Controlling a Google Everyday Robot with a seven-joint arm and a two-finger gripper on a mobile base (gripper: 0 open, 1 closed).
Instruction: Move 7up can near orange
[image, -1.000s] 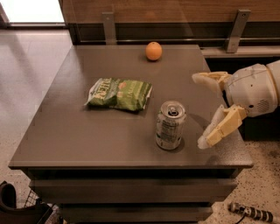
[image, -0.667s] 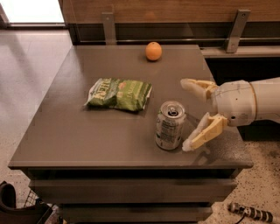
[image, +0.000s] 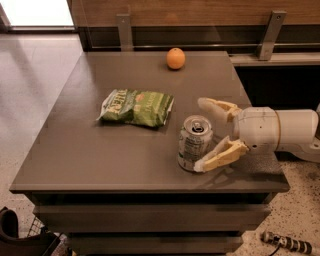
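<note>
change: gripper (image: 200, 135) has moved in from the right edge since a second ago; it sat clear of the 7up can (image: 194, 143), now its fingers straddle it
can: has not moved; upright, near the front edge, right of centre, just right of the chip bag (image: 136, 106)
orange (image: 175, 58): by the back edge, about mid-width, well apart from the can
tool state: spread wide, not yet clamped on anything; near finger looks to be touching the can's lower front, far finger sits apart behind its top
meaning: reach looks done, next step is probably the squeeze; carry to the orange not begun
arm pose: forearm comes in level and low over the right edge of the table (image: 90, 155), wrist housing just right of the can, fingers pointing left
risk: near finger low on the can, so it could tip when the tool closes
</note>
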